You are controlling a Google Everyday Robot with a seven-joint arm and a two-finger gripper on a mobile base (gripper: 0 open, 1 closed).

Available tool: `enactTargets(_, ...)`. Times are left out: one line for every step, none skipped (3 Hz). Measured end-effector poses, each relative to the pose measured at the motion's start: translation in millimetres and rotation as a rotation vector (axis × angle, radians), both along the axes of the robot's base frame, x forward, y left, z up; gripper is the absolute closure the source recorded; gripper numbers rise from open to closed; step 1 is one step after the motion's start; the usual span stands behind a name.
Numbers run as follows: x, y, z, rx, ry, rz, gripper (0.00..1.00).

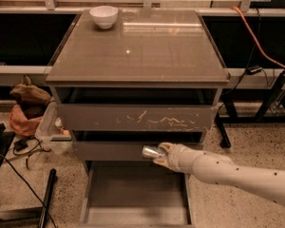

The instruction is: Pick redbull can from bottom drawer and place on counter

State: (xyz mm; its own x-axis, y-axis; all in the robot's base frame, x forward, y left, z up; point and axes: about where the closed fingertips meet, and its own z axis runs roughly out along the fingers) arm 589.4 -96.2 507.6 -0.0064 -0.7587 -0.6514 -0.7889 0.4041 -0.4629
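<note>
The gripper (160,156) clamps the redbull can (150,151), whose long axis lies level and points left from the fingers, above the open bottom drawer (133,194). The counter (137,51) lies well above and beyond the gripper. The fingers hide the can's right end.

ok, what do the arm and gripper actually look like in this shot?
Arm: smooth cream tubular shell, widening toward the right edge of the view, dotted with small dark spots. Ribbed cream cuff at the wrist. Gripper: short tan fingers, located in front of the middle drawer, above the open bottom drawer. No external cables visible on it.
</note>
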Motion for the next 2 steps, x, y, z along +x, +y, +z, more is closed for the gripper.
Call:
enactTargets(9.9, 19.6, 101.9, -0.058, -0.136, 0.052, 1.00)
enactTargets(13.4, 21.8, 140.1, -0.086, -0.194, 0.059, 1.00)
